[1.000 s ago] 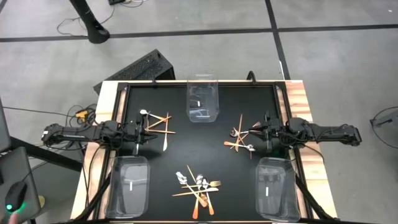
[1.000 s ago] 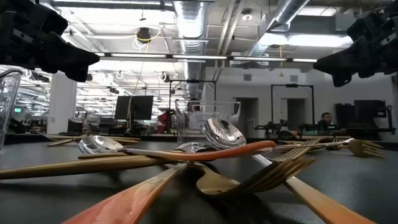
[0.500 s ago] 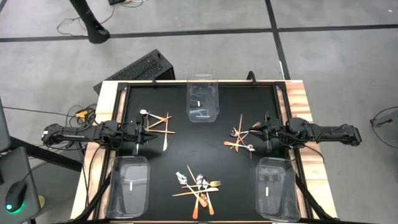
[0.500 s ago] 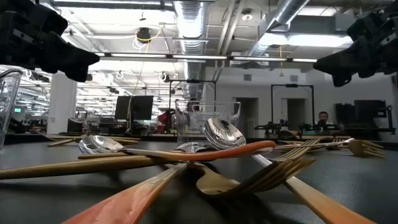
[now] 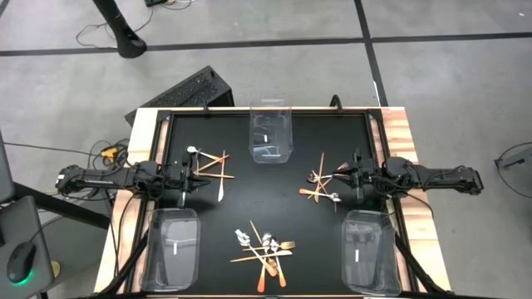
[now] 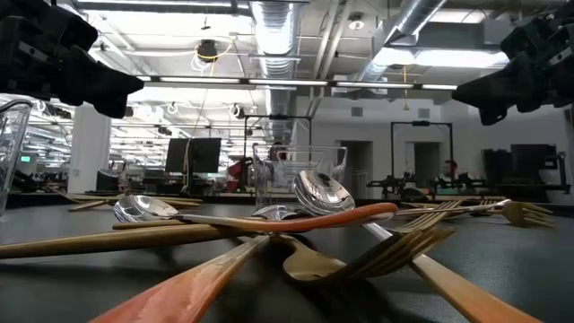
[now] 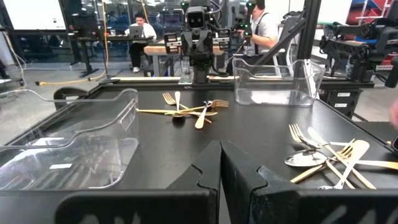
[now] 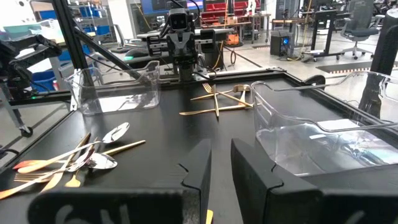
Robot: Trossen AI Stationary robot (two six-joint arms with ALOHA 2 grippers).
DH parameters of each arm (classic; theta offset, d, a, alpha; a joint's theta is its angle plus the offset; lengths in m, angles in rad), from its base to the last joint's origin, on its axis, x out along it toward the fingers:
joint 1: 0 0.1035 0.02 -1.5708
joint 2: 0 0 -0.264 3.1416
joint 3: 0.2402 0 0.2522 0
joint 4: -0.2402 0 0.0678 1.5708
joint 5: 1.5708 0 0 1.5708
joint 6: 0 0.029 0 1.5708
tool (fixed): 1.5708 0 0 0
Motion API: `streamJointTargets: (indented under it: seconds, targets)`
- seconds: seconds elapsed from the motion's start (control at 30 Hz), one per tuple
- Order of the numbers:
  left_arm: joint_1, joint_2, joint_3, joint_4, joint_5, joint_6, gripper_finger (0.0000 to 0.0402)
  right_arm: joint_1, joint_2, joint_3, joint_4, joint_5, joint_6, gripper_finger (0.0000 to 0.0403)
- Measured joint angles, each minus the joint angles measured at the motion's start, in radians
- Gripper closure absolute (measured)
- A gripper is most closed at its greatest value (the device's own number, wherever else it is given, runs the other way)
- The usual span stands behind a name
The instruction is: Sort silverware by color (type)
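The silverware lies in three loose piles on the black table. One pile lies just beyond my left gripper, whose fingers are shut and empty. A second pile lies just beyond my right gripper, which shows a narrow gap and holds nothing. The third pile sits near the table's near edge, with gold forks, thin gold pieces and spoons with silver bowls and orange handles crossing one another. Both arms hover level at the table's sides, facing each other.
Three clear plastic bins stand on the table: one at the far middle, one at the near left corner, one at the near right corner. Bare black table lies between the piles. People sit in the room behind.
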Motion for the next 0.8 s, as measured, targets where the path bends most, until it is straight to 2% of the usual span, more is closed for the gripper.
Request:
streamJointTargets:
  seconds: [0.1, 0.33, 0.43, 0.67, 0.8]
  targets:
    - [0.000, 0.000, 0.000, 0.000, 0.000, 0.006, 0.0401, 0.000, 0.000, 0.000, -0.003, 0.000, 0.000, 0.0316]
    - [0.000, -0.001, 0.000, 0.062, 0.000, 0.187, 0.0401, 0.000, 0.000, -0.002, 0.019, 0.000, 0.000, 0.0316]
    - [0.000, 0.000, 0.000, 0.061, 0.000, 0.277, 0.0401, 0.000, 0.000, -0.003, 0.025, 0.000, 0.012, 0.0316]
    - [0.017, 0.000, 0.000, 0.005, -0.025, 0.349, 0.0401, 0.000, 0.000, -0.003, 0.023, 0.000, -0.003, 0.0316]
    - [0.061, -0.001, 0.005, 0.008, 0.002, 0.320, 0.0401, -0.028, 0.000, -0.003, 0.078, 0.101, -0.197, 0.0316]
